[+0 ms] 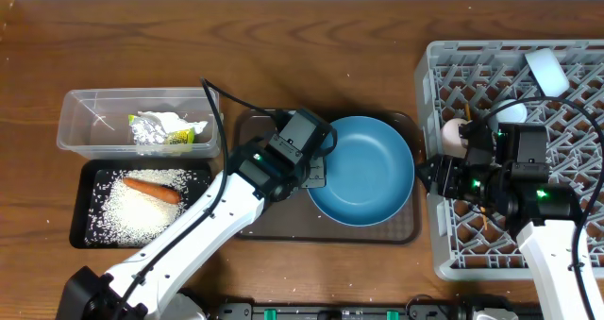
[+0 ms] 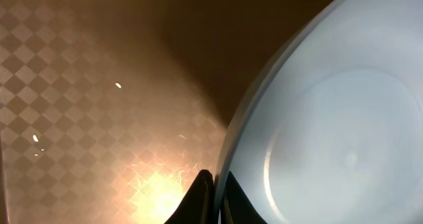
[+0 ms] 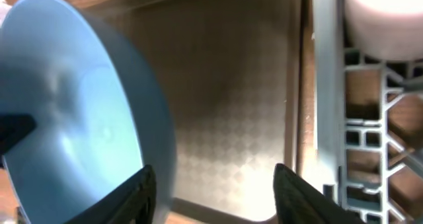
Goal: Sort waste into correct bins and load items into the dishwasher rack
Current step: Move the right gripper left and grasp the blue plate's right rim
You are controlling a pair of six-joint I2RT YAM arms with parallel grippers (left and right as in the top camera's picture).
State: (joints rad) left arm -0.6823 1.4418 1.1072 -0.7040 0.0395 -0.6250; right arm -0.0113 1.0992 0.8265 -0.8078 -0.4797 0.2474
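over the brown tray (image 1: 400,228), mid-worktop, my left tool (image 1: 319,166) is clamped shut on the left rim of the blue plate (image 1: 363,169), and the plate is tilted up off the tray. my right tool (image 1: 427,176) sits at the plate's right rim, jaws apart and not yet biting. in the wrist view the rim lies just beside its left finger. the dishwasher rack (image 1: 439,246) is immediately right of the plate, so my right arm is the nearer one to it. i judge the handover turns on getting that right rim squarely between the open jaws.
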